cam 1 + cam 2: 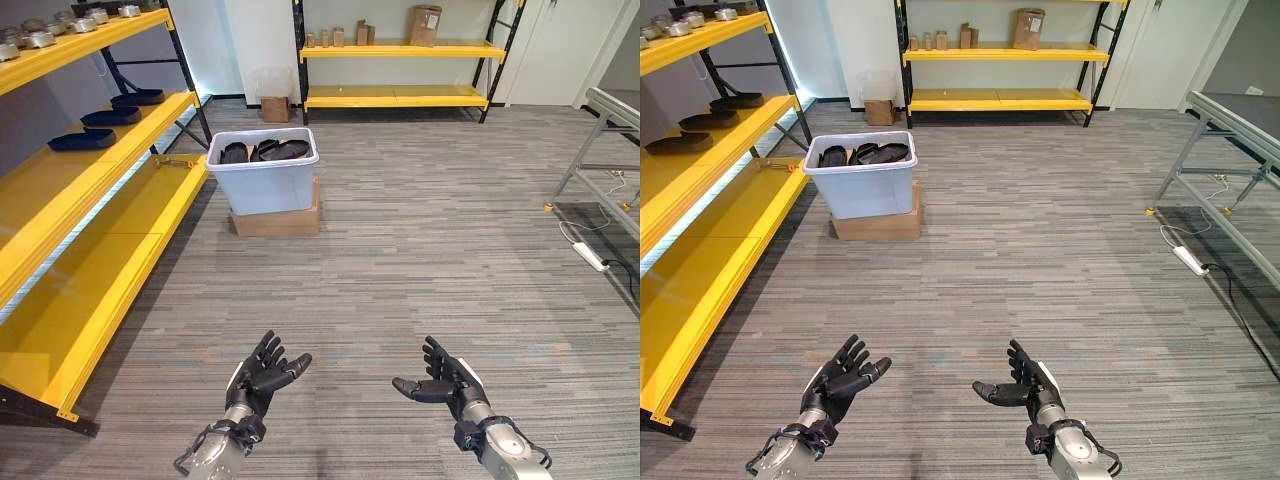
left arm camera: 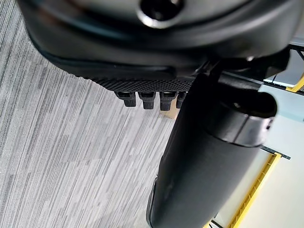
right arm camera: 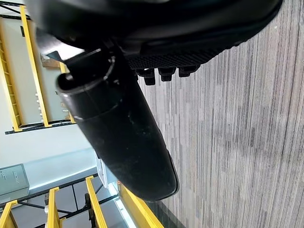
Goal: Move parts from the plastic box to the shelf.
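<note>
A pale plastic box (image 1: 263,178) stands on a flat cardboard box (image 1: 277,220) on the floor ahead, holding several dark curved parts (image 1: 265,151). Three similar dark parts (image 1: 112,116) lie on the middle board of the yellow shelf (image 1: 95,205) along the left. My left hand (image 1: 262,375) and right hand (image 1: 441,382) hover well above the carpet in the near foreground, both open, palms facing each other, holding nothing. They are far short of the box.
Metal parts (image 1: 60,28) line the shelf's top board. A second yellow shelf (image 1: 400,70) with small cartons stands at the far wall, a small carton (image 1: 275,108) beside it. A metal frame (image 1: 605,150) and a white power strip (image 1: 590,256) are at the right.
</note>
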Controlling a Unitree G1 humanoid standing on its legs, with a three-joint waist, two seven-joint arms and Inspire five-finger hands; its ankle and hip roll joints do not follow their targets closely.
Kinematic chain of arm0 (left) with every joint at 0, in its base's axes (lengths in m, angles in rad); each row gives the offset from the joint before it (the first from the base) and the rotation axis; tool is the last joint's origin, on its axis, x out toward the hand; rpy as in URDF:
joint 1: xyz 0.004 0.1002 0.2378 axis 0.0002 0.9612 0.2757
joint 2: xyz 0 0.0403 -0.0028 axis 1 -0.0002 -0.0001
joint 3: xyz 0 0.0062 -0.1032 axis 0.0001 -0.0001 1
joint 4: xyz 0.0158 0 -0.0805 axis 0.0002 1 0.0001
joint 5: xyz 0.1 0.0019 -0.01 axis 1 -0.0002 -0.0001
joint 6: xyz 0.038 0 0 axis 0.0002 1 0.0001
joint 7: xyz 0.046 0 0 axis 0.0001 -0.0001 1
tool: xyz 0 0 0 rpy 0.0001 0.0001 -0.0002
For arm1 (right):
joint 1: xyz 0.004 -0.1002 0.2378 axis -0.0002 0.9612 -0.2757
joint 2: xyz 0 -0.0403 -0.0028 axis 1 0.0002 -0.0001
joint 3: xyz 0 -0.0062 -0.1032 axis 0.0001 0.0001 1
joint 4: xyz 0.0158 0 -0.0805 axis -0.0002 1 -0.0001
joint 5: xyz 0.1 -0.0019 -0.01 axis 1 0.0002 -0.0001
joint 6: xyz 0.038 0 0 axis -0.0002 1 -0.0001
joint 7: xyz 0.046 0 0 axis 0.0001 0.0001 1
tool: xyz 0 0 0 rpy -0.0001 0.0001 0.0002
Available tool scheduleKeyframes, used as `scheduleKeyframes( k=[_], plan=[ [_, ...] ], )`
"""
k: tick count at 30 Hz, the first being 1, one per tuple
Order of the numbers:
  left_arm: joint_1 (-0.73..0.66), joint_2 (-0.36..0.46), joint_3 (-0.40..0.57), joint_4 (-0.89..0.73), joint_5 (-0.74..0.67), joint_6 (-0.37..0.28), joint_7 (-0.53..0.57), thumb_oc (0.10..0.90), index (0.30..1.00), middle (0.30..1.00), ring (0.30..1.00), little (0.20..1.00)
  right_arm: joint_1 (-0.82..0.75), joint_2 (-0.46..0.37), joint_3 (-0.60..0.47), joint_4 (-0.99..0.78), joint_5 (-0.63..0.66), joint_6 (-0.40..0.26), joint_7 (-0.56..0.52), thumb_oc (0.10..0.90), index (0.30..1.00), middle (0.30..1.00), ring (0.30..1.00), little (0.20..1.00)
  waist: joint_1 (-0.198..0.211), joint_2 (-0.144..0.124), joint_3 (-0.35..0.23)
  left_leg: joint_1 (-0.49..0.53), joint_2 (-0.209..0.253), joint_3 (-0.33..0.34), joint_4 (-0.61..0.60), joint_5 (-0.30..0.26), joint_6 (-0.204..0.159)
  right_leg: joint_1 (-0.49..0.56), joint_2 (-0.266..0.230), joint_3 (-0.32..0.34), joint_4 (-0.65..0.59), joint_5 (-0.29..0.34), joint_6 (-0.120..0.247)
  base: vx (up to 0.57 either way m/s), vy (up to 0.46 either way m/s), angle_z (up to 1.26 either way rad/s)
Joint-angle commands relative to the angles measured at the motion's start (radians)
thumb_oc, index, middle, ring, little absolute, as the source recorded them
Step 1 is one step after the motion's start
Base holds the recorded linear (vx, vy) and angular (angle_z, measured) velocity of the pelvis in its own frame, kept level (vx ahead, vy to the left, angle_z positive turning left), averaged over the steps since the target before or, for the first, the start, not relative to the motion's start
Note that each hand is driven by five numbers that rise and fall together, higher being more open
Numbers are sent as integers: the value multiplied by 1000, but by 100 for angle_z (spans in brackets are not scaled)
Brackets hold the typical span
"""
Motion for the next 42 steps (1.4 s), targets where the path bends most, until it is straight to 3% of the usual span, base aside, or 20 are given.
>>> scheduleKeyframes(
  k=[1,6,15,22,26,35,42],
  plan=[
    [-94,7,56,-47,-40,-64,-11,900,1000,1000,1000,1000,-99,-9,-29,-75,-9,-97,-9,900,1000,1000,1000,1000,-1,-31,-16,67,21,-27,-3,-102,-30,-16,-44,-34,7,32,57,0,0,0],
    [-99,-8,64,-23,-43,-66,34,900,1000,1000,1000,1000,-98,-5,-24,-71,-11,-97,-17,900,1000,1000,1000,1000,-1,-33,-16,67,21,-27,-3,-102,-31,-15,-44,-35,7,32,57,0,0,0],
    [-93,-19,62,-40,-103,-17,-23,900,1000,1000,1000,1000,-95,-10,-35,-69,-39,-85,-18,900,1000,1000,1000,1000,-2,-34,-14,68,20,-28,-3,-104,-29,-15,-45,-37,7,33,59,-2,7,0],
    [-97,-5,68,-35,-39,-22,35,900,1000,1000,1000,1000,-99,-19,-26,-80,-53,-80,-13,900,1000,1000,1000,1000,0,-32,-14,69,17,-28,-3,-104,-28,-13,-48,-40,7,32,60,3,30,0],
    [-102,1,74,-35,-49,-61,-3,900,1000,1000,1000,1000,-100,-21,-27,-82,-58,-74,-5,900,1000,1000,1000,1000,3,-32,-12,69,15,-33,-3,-103,-27,-11,-51,-44,7,33,61,-2,50,2],
    [-99,18,86,-39,75,-65,114,900,1000,1000,1000,1000,-100,-32,-25,-88,-63,-75,38,900,1000,1000,1000,1000,23,-43,-2,66,5,-52,-3,-105,-19,-8,-61,-57,7,36,67,8,43,6],
    [-75,11,85,-40,47,-87,123,900,1000,1000,1000,1000,-108,-29,-16,-99,-58,-56,62,900,1000,1000,1000,1000,39,-49,10,69,3,-65,-3,-106,-17,3,-68,-69,7,33,70,16,57,9]
  ],
)
